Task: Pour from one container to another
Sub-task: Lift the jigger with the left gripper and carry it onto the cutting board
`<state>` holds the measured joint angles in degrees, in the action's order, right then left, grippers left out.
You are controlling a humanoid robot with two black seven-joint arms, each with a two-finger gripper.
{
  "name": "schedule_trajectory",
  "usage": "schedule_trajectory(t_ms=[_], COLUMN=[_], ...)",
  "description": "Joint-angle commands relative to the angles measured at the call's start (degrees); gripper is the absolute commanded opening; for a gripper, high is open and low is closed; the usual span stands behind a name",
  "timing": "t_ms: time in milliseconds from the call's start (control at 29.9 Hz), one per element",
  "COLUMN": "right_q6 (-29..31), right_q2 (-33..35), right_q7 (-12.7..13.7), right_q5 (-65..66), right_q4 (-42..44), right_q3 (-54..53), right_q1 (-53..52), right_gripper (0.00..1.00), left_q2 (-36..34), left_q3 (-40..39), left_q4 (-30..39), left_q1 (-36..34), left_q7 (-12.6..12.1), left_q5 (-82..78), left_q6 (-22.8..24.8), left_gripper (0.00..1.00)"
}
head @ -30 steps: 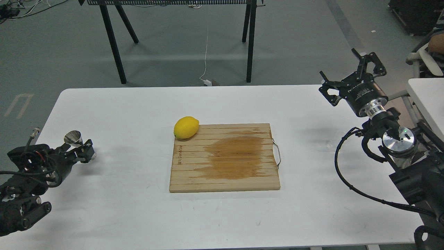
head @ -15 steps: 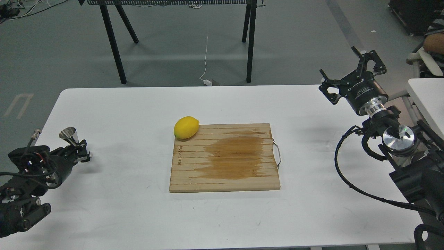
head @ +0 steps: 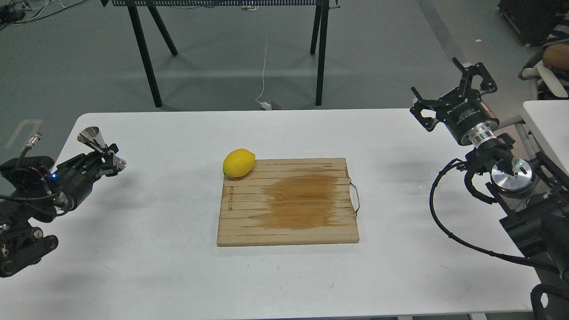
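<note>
My left gripper [head: 105, 158] is shut on the narrow waist of the shiny steel jigger [head: 90, 136] and holds it tilted in the air over the table's left end. One cone points up and left, the other down and right. My right gripper [head: 435, 79] hangs open and empty above the table's far right corner. The clear glass cup does not show anywhere in the head view.
A wooden cutting board [head: 288, 202] with a dark wet patch lies mid-table, a yellow lemon [head: 238, 162] at its far left corner. The white table [head: 155, 249] ends close to my left arm. Black trestle legs [head: 144, 53] stand behind it.
My left gripper has risen and moved away from me with the jigger, which now tilts more. The right gripper has barely shifted and stays open.
</note>
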<state>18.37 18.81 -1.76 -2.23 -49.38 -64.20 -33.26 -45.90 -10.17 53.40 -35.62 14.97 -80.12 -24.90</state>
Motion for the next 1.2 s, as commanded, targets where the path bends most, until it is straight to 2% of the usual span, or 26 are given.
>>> schedule_trajectory(t_ms=[0, 134, 267, 368, 468, 535, 635, 902, 1169], right_q6=[-0.3, -0.5, -0.5, -0.9, -1.0, -1.1, -1.1, -1.0, -0.8], right_q2=[0.0, 0.9, 1.8, 2.5, 3.1, 3.2, 3.2, 4.2, 5.4], right_q7=[-0.1, -0.7, -0.7, -0.5, -0.3, -0.2, -0.2, 0.0, 0.0], right_q5=[-0.1, -0.1, -0.1, -0.1, -0.1, -0.2, -0.4, -4.4, -4.4], right_q4=[0.2, 0.2, 0.2, 0.2, 0.6, 0.7, 1.3, 4.8, 4.8], right_q3=[0.0, -0.8, -0.8, -0.9, -0.9, -1.0, -1.4, -2.2, -2.2], right_q1=[-0.3, 0.0, -0.1, -0.1, -0.1, 0.0, 0.6, 1.7, 2.3], right_gripper=[0.99, 0.99, 0.99, 0.99, 0.99, 0.99, 0.99, 0.99, 0.99], left_q2=[-5.9, -9.3, -8.6, -5.3, 1.0, 4.1, 10.6, 24.1, 34.6], left_q3=[0.5, 0.4, 0.4, 0.3, 0.2, 0.0, 0.0, 0.8, 0.8], left_q4=[8.9, 17.0, 22.8, 23.9, 23.3, 22.6, 18.9, 8.7, 0.2], left_q1=[-3.6, -7.6, -11.9, -12.9, -14.4, -14.2, -14.0, -13.3, -8.1], left_q7=[-0.4, -1.1, -3.8, -7.7, -10.8, -11.6, -12.8, -12.6, -11.9], left_q5=[-0.8, -6.6, -11.0, -16.9, -24.1, -28.1, -33.2, -37.6, -44.9], left_q6=[0.2, 2.2, 5.7, 8.3, 14.9, 17.4, 17.4, 16.6, 14.4], left_gripper=[0.00, 0.00, 0.00, 0.00, 0.00, 0.00, 0.00, 0.00, 0.00])
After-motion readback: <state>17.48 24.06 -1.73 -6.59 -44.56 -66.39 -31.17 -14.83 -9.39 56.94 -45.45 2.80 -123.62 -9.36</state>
